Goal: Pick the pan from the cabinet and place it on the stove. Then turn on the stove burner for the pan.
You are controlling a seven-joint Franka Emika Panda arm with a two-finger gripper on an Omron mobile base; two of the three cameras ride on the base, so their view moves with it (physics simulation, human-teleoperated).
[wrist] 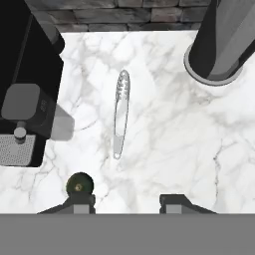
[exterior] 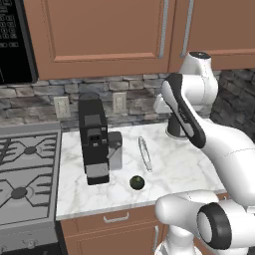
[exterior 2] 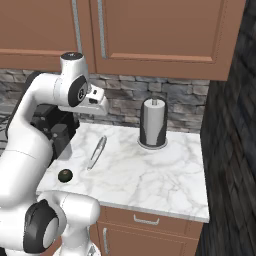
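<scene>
Above the marble counter (wrist: 164, 129), empty half-spread hand (wrist: 127, 201); cabinet (exterior: 99, 35) doors shut, contents hidden.

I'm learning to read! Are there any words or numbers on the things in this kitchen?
Microwave: its panel has rows of small white button marks, too blurred to read.
Coffee machine: a small mark like lettering, too blurred to read.
Wall cabinet and stove: no labels.
Nothing can be read anywhere.

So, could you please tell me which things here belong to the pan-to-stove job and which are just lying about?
Belong to the job:
- cabinet, doors closed
- stove
- gripper, above the counter

Just lying about:
- coffee machine
- paper towel holder
- slim metal utensil
- small dark round fruit
- microwave
</scene>
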